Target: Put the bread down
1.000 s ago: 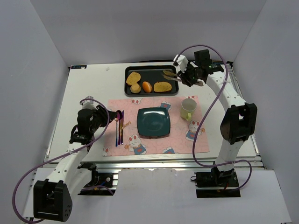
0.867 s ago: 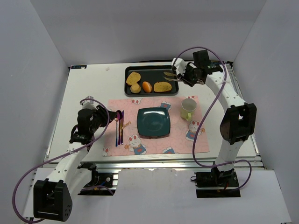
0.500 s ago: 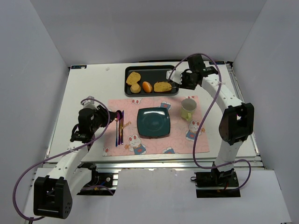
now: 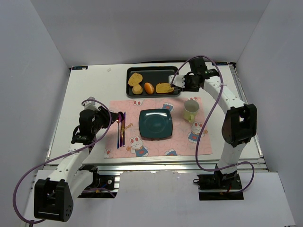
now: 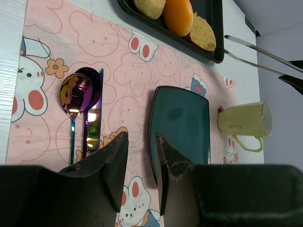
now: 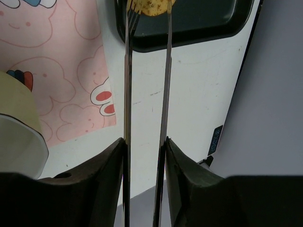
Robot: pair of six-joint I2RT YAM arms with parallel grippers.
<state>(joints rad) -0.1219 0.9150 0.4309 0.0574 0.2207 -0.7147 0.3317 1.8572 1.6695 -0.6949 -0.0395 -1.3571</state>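
Observation:
The bread [image 4: 164, 87], a flat golden-brown slice, lies at the right end of the black tray [image 4: 156, 71]. It also shows in the left wrist view [image 5: 203, 34] and in the right wrist view [image 6: 149, 5]. My right gripper [image 4: 191, 80] [image 6: 144, 139] is shut on metal tongs [image 6: 127, 94]. The tongs' two tips stand on either side of the bread's near edge. My left gripper [image 4: 108, 118] [image 5: 141, 137] hovers over the pink placemat [image 4: 180, 142], open with nothing between its fingers. A dark teal square plate [image 4: 155, 124] [image 5: 182, 127] sits mid-mat.
A small orange roll [image 4: 149, 88] and a paler slice with a bun [image 4: 136, 81] share the tray. A pale yellow cup [image 4: 190, 110] [image 6: 16, 137] stands right of the plate, below the right arm. Iridescent cutlery [image 4: 120, 127] [image 5: 75, 94] lies on the mat's left.

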